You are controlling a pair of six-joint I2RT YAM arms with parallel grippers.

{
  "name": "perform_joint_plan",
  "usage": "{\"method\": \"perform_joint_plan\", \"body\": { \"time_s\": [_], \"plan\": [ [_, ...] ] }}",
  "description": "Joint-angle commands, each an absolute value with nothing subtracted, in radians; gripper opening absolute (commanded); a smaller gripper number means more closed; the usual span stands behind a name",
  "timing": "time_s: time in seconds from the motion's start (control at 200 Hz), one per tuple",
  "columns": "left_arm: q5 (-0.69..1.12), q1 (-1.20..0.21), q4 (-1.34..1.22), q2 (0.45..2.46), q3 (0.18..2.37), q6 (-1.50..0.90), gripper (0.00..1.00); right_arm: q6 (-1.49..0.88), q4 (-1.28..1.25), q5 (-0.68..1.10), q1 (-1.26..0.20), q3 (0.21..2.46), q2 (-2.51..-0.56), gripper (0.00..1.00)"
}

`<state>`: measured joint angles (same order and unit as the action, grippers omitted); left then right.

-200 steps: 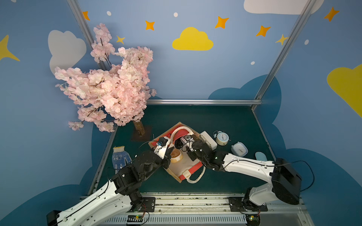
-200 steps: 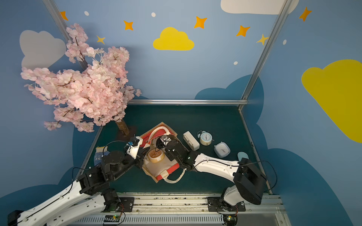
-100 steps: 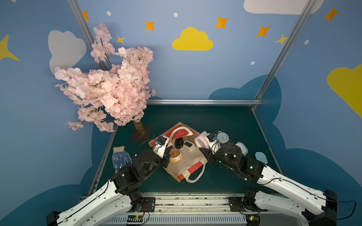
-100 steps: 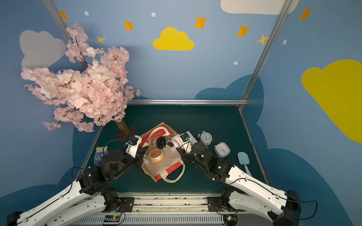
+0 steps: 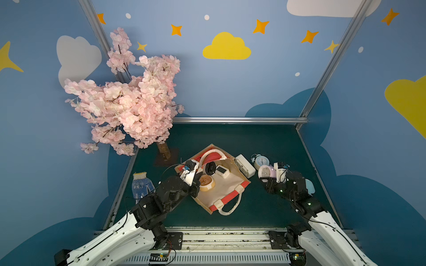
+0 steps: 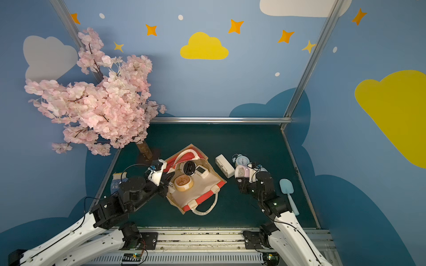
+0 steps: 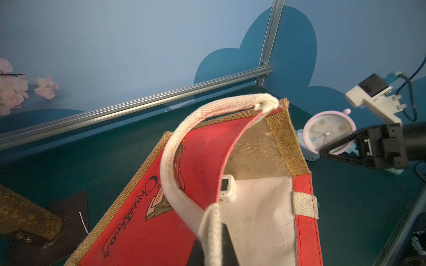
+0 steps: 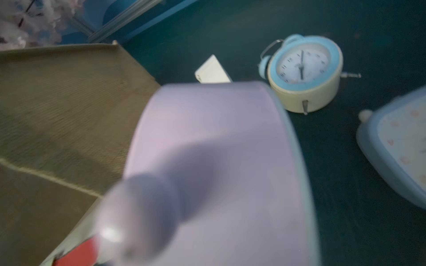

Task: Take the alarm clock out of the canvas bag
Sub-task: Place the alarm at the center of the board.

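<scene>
The canvas bag (image 5: 227,187) lies open on the green table, its cream lining up, in both top views (image 6: 201,191). My left gripper (image 7: 213,232) is shut on its cream handle (image 7: 175,184) and holds the red flap up. To the right of the bag, the pink alarm clock (image 5: 265,171) hangs well above the table with my right gripper (image 5: 268,182) shut on it. The clock fills the right wrist view (image 8: 219,161) and hides the fingers there. In the left wrist view its face (image 7: 327,132) shows beyond the bag.
A blue twin-bell clock (image 5: 260,160) and a white box (image 5: 244,165) lie close behind the held clock. A pale blue clock (image 8: 396,147) and a blue scoop (image 6: 288,191) are to its right. A tape roll (image 5: 205,182), a black disc (image 5: 210,168) and a small white digital clock (image 5: 222,171) sit in the bag. A glove (image 5: 140,186) and blossom tree (image 5: 129,103) stand at left.
My right arm has drawn the pink alarm clock out of the bag's mouth and carried it rightward to beside the blue clock. The left gripper has kept the handle raised.
</scene>
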<state>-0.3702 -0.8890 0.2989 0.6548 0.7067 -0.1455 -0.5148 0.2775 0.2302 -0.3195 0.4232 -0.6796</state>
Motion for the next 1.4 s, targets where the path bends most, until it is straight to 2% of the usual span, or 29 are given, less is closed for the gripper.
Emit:
{"method": "perform_joint_plan", "body": {
  "time_s": [0.0,0.385,0.611,0.781,0.986,1.036,1.126,1.251,1.392],
  "plan": [
    [-0.348,-0.886,0.264,0.654,0.745,-0.143,0.08,-0.634,0.162,0.456,-0.236,0.388,-0.725,0.17],
    [-0.333,-0.885,0.251,0.659,0.74,-0.144,0.08,-0.618,0.033,0.603,-0.039,0.361,-1.033,0.17],
    [-0.325,-0.887,0.251,0.658,0.746,-0.141,0.08,-0.599,-0.053,0.694,-0.022,0.409,-1.259,0.16],
    [-0.325,-0.887,0.25,0.658,0.743,-0.141,0.08,-0.568,-0.02,0.67,-0.024,0.428,-1.28,0.16],
    [-0.326,-0.886,0.247,0.666,0.748,-0.132,0.08,-0.535,-0.007,0.689,-0.02,0.424,-1.294,0.25],
    [-0.324,-0.886,0.248,0.667,0.75,-0.13,0.08,-0.522,0.027,0.685,-0.019,0.452,-1.317,0.31],
    [-0.323,-0.886,0.25,0.67,0.753,-0.126,0.08,-0.496,0.094,0.688,-0.018,0.501,-1.364,0.37],
    [-0.322,-0.886,0.253,0.663,0.758,-0.121,0.08,-0.49,0.15,0.673,-0.012,0.523,-1.394,0.56],
    [-0.315,-0.887,0.245,0.657,0.751,-0.113,0.08,-0.496,0.187,0.639,-0.009,0.509,-1.368,0.62]
  ]
}}
